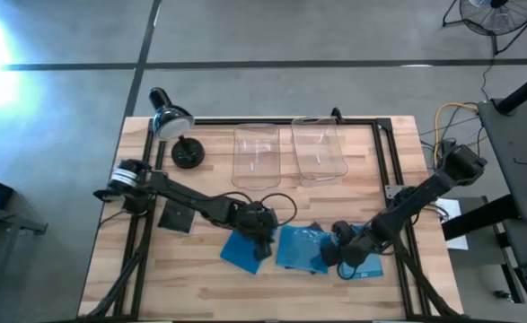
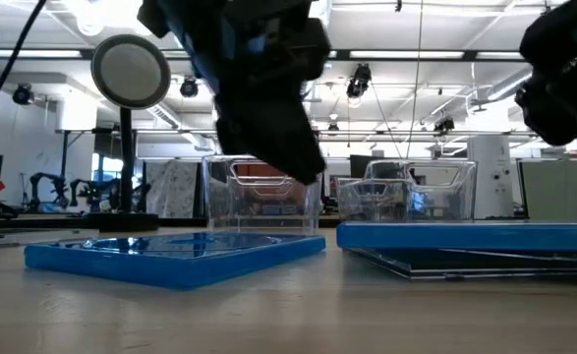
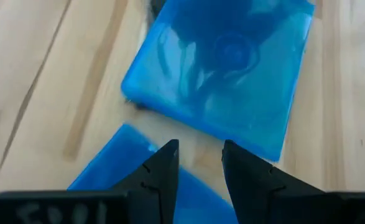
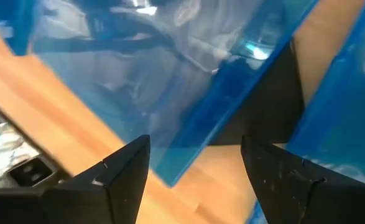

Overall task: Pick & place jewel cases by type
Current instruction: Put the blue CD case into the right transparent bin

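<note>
High view, lower centre: right claw (image 1: pixel 329 257) spread wide at blue jewel case (image 1: pixel 301 247) edge; left claw (image 1: pixel 265 240) partly open, empty.

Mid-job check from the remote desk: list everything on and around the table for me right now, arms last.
Translucent blue plastic jewel cases: at least three, lying flat along the table's near edge; one on the left, one in the middle, one partly under the right gripper.
Dark grey jewel case: at least one, under the right-hand blue case in the low view.
Clear plastic bins: two, side by side at the far middle, nothing visible inside.
Black desk lamp: one, far left corner.
Wooden table: one, light, black frame.
Left gripper: partly open, holding nothing, above the left blue case.
Right gripper: open, over the right-hand cases.
</note>
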`<state>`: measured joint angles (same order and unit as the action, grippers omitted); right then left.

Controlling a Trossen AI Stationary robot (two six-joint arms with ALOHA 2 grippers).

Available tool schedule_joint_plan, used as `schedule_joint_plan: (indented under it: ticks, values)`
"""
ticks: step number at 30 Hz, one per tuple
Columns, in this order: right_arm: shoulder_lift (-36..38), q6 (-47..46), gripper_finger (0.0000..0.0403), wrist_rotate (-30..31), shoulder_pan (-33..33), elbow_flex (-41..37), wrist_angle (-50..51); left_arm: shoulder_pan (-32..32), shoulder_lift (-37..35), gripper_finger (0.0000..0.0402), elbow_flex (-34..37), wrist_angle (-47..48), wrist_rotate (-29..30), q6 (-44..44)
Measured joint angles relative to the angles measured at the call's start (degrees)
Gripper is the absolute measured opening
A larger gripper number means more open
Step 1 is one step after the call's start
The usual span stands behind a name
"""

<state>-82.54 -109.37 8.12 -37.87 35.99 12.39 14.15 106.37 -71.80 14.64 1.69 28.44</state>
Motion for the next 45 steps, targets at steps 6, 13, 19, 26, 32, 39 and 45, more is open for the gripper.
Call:
schedule_joint_plan:
  ticks: [6,13,19,26,32,39,45]
  values:
    - [-3.01,-2.08,0.0247,0.26,0.0,0.09,-2.96,-0.62,4.67,0.0105,-2.79,0.11,-4.9,-1.94]
    - [-3.85,-2.9,0.0247,4.04,-0.02,0.07,-5.72,-0.83,9.17,0.0105,-4.47,-0.38,-9.86,-1.96]
    - [-2.72,-0.01,0.0247,8.4,0.0,0.02,-6.66,-0.85,11.6,0.0105,-7.03,-0.64,-11.57,-1.79]
    - [-0.14,4.58,0.0246,8.75,0.03,0.13,-11.79,-0.98,11.78,0.0105,-7.88,-0.78,-11.67,-1.64]
    - [0.8,4.66,0.0242,8.76,0.0,0.11,-8.89,-1.03,11.16,0.0105,-7.86,0.88,-11.47,-0.99]
    - [0.8,1.23,0.0188,13.24,0.29,-0.65,-4.24,-1.01,11.06,0.0105,-7.69,2.33,-8.54,-1.96]
    - [0.85,-0.87,0.0121,17.97,0.63,-1.18,-4.94,-1.13,11.06,0.0105,-7.69,2.16,-7.43,-2.05]
